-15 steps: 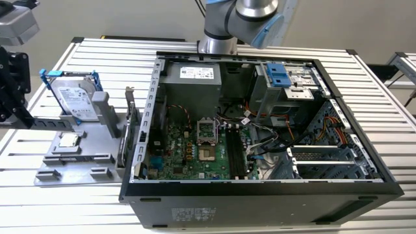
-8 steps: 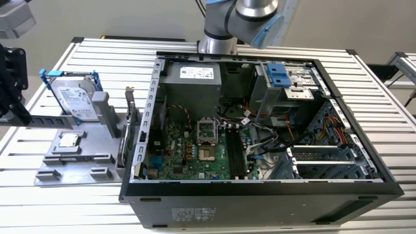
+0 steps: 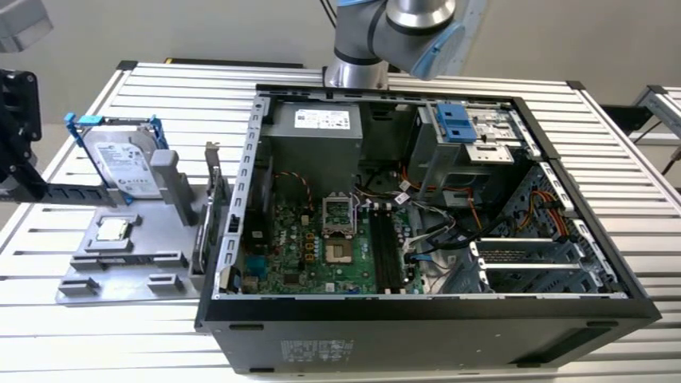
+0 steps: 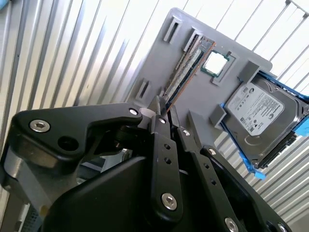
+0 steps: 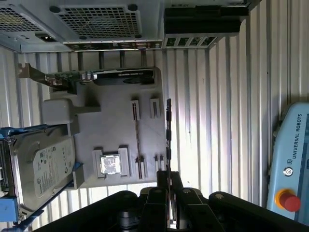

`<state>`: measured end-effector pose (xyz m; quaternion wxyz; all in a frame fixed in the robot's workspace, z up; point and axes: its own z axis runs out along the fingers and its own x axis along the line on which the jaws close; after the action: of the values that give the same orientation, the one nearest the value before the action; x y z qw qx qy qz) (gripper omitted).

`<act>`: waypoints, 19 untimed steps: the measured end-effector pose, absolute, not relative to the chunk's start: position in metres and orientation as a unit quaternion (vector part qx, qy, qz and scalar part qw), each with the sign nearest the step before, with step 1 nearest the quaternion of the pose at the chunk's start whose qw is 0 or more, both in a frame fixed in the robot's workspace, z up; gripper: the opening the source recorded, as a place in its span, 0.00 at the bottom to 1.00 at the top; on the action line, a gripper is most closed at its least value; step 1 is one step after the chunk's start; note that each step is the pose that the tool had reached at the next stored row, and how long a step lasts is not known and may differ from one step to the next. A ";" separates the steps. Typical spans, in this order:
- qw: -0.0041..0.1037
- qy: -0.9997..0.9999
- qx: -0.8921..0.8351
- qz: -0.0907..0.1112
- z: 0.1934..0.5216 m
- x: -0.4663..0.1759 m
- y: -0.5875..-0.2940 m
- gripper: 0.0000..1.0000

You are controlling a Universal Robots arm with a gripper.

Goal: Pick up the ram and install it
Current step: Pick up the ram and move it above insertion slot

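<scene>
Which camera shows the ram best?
The second wrist view: the ram shows part of its flat face. The first wrist view has it edge-on, a thin line; the exterior view leaves it unclear.

Harsh glare bleaches the ribbed table (image 5: pixel 227 96) in both wrist views, leaving the claw (image 4: pixel 166 113) backlit and dark.

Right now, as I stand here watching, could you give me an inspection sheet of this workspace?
Surface: slatted metal table, bearing a grey holder tray.
Job's things: ram, held by one end; black slots in the open computer case.
Clutter: hard drive, processor chip, expansion card on the tray.
Grippers: gripper shut on the ram.
Cables: wire bundles inside the case.
Surroundings: handset with red button.
</scene>
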<state>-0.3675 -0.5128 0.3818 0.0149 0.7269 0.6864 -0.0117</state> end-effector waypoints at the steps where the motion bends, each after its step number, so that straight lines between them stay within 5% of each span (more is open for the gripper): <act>1: 0.015 0.686 0.727 -0.012 0.383 -0.368 -0.513 0.00; 19: 0.015 0.686 0.727 -0.012 0.387 -0.360 -0.513 0.00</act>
<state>-0.3602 -0.5128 0.3866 0.0148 0.7269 0.6865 -0.0116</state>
